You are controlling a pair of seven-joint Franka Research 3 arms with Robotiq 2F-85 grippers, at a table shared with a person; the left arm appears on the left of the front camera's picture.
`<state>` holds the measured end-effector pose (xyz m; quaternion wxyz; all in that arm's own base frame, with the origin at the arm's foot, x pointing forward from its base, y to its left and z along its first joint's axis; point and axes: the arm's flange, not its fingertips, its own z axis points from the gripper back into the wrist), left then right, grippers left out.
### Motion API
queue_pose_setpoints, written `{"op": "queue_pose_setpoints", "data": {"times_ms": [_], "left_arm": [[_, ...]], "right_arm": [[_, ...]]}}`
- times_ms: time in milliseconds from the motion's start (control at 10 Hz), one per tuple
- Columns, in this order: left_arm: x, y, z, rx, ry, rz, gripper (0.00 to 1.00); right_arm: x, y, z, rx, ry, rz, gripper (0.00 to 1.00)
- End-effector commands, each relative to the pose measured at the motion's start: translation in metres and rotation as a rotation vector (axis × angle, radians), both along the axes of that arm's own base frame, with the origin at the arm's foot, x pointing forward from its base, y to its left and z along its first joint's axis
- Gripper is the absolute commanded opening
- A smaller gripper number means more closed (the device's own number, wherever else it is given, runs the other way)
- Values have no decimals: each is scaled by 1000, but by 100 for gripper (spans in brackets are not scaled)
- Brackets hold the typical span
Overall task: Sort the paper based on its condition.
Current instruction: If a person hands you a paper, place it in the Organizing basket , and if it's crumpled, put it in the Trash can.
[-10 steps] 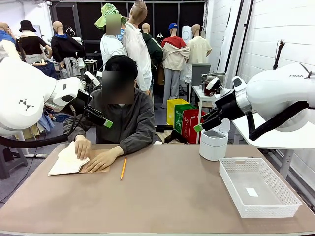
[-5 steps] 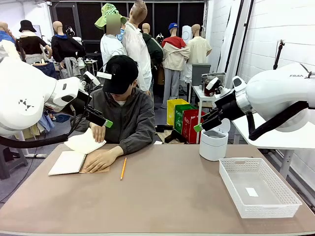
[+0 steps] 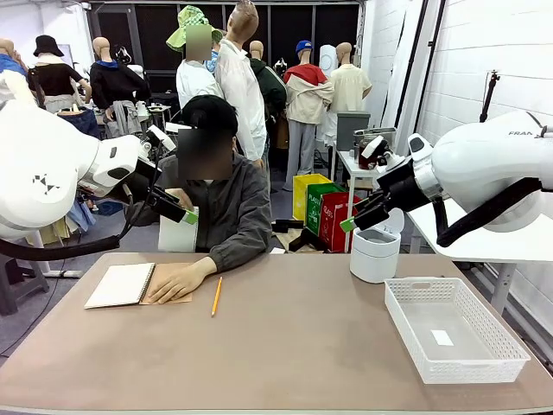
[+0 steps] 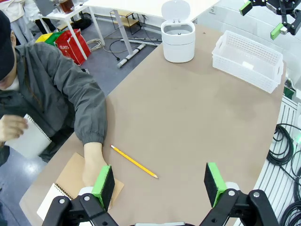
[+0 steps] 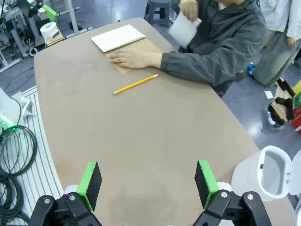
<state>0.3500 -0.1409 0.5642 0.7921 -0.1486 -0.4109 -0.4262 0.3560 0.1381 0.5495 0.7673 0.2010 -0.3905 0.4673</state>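
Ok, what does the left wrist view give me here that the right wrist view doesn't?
Left wrist view: the white mesh basket at the table's far end. Right wrist view: the whole open page of the notebook, and a look down into the bin. Both: the pencil, the person's hand flat on the tan cover, the white sheet held up in the person's other hand, and the white bin.

A: What's your count at the table [image 3: 302, 346]?
B: I make it one notebook [image 3: 121, 285], one pencil [image 3: 216, 296], one basket [image 3: 471, 370], one bin [image 3: 375, 251].
A: Anything loose?
B: One sheet [image 3: 177, 232] (held up, off the table), and I see one small white slip [image 3: 441, 337] in the basket.
A: Grippers?
B: Two: my left gripper [image 4: 160, 181] and right gripper [image 5: 147, 184].
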Motion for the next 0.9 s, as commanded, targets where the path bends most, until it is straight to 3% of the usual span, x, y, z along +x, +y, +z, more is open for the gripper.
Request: {"op": "queue_pose_setpoints", "data": {"times_ms": [0, 800], "left_arm": [[0, 0, 0, -3, 9, 3, 100], [0, 0, 0, -3, 9, 3, 100]], "right_arm": [[3, 0, -3, 12, -1, 16, 100], [3, 0, -3, 12, -1, 16, 100]]}}
